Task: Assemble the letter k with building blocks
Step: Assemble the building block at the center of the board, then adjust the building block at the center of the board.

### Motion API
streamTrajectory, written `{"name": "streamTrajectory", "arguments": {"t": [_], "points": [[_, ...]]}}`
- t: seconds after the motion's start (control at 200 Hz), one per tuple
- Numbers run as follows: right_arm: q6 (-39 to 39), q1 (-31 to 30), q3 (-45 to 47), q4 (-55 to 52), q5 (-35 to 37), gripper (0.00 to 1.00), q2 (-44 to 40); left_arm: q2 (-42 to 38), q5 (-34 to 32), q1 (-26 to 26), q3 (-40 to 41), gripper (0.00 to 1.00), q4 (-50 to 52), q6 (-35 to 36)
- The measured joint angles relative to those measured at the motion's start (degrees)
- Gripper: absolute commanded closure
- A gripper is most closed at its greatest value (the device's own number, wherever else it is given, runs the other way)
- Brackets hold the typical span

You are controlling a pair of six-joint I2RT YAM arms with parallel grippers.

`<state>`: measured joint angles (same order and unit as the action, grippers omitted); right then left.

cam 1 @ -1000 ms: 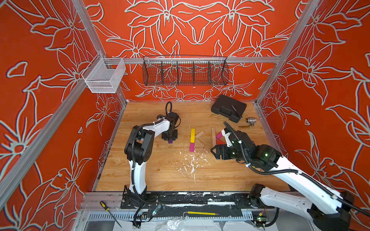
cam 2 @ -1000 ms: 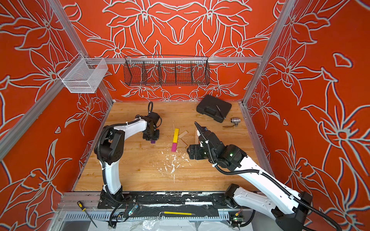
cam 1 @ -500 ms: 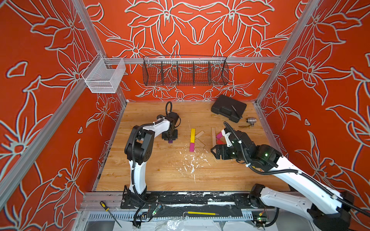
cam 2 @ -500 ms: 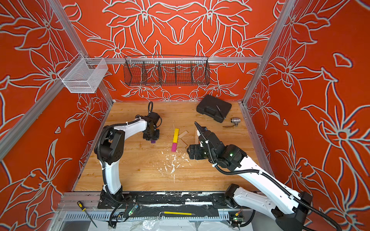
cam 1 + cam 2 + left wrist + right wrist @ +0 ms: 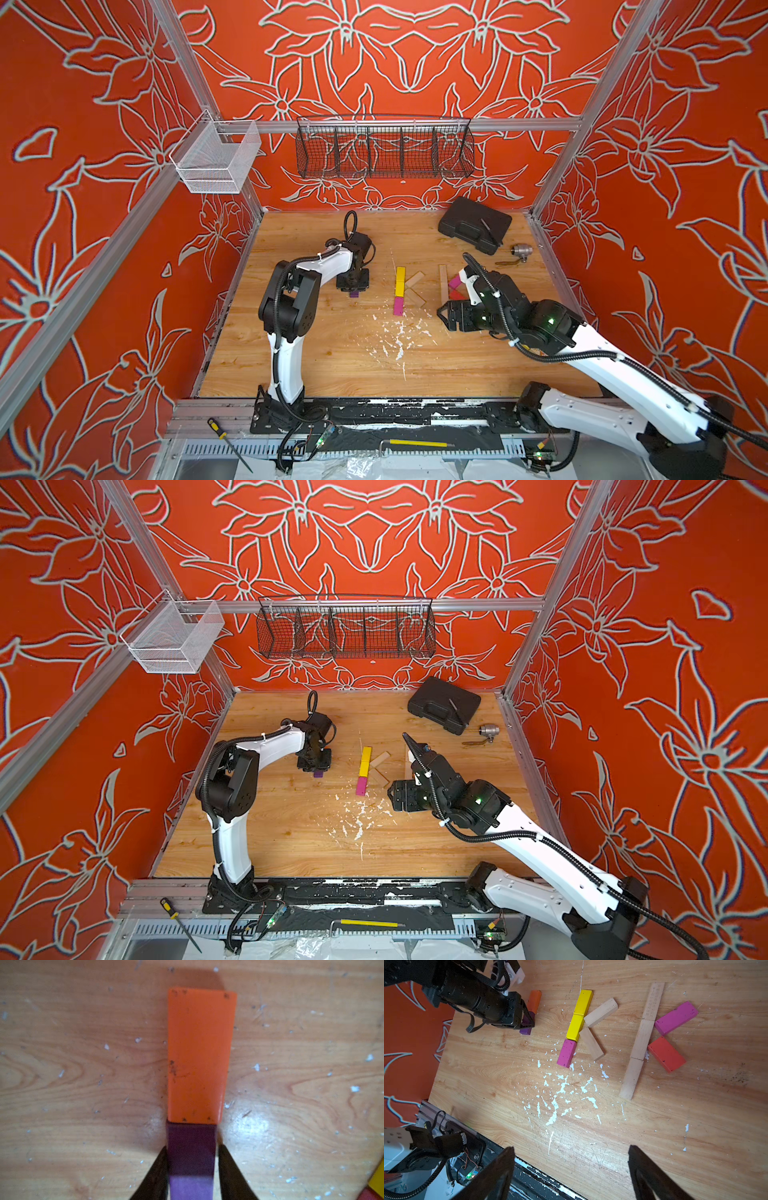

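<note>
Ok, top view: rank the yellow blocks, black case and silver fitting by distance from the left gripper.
1. yellow blocks, just right of the left gripper.
2. black case, back right corner.
3. silver fitting, farther right, beside the case.

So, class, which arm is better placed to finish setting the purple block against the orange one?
Left. The left pincer straddles the purple block, end-on against the orange block; the right pincer hangs open, far off.

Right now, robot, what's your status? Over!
Left gripper straddling purple block, grip unclear. Right gripper open, empty. Purple block flat, end-on against orange block. Nothing in the way.
</note>
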<state>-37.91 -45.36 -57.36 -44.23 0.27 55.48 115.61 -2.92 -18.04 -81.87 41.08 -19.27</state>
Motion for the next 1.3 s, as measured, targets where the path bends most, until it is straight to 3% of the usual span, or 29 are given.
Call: {"name": "streamTrajectory", "arguments": {"t": [0.245, 0.641, 0.821, 1.056, 1.221, 1.301], "points": [[0.0, 0.0, 0.0, 0.02, 0.02, 0.13, 0.0, 0.02, 0.07, 0.02, -0.11, 0.57, -0.02, -0.02], [-0.17, 1.84, -2.29, -2.08, 3.39, 0.13, 3.37, -1.57, 0.55, 0.04, 0.48, 0.29, -0.28, -0.15], [0.68, 9.44, -4.5, -4.09, 3.63, 0.12, 8.31, -10.25, 2.75, 0.04, 2.01, 0.28, -0.61, -0.26], [2.67, 22.56, -4.2, -6.08, 4.07, 0.12, 12.02, -29.09, 9.81, -0.85, 6.38, 0.29, -4.35, 1.09], [4.39, 32.02, -1.44, -6.32, 5.68, 0.09, 14.03, -40.81, 18.1, -3.93, 10.56, 0.29, -9.66, 5.7], [5.07, 36.33, 0.44, -6.14, 6.58, 0.02, 14.19, -45.62, 23.67, -5.51, 13.77, 0.26, -13.38, 9.6]]}}
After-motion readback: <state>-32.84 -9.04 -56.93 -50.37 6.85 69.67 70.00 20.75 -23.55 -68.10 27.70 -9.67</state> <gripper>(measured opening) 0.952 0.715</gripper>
